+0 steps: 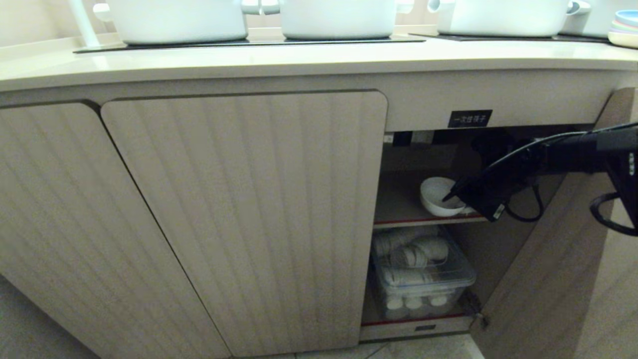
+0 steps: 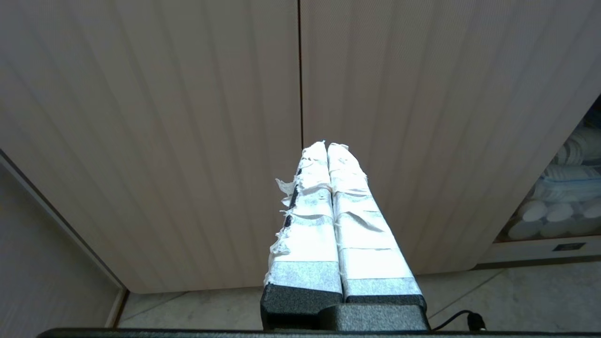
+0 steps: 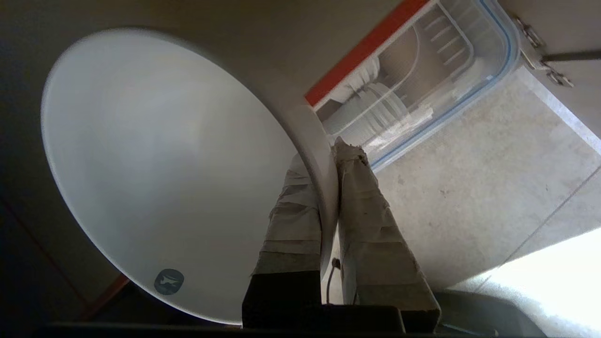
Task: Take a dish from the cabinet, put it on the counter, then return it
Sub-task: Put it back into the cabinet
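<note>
I have the bowl [image 3: 155,155] in my right pincer [image 3: 328,155]. The pincer is squeezed almost closed on the rim, with one finger [image 3: 291,216] inside the bowl and the other finger outside it. I think I am just lifting it out of the cabinet [image 1: 518,169] now.

To do this well, I should go slowly and keep my squeeze tight, because the bowl looks smooth and could slip. I only hold one edge, so the bowl can tip. I should pull it straight out past the red edge of the shelf [image 1: 413,220], and not bump the open door [image 1: 563,279] or the top of the opening. Then I can raise it to the worktop [image 1: 299,60] above.

The bowl sits right at my pincer tips, low over the upper shelf; I cannot tell if it is touching. It is tilted, with its open side turned toward the front. Most of the bowl is off to one side of my fingers. Below the pincer is a clear box [image 1: 423,279] of white things on the bottom shelf.

My left pincer [image 2: 327,148] is closed on nothing, parked by the shut doors [image 2: 188,117].
</note>
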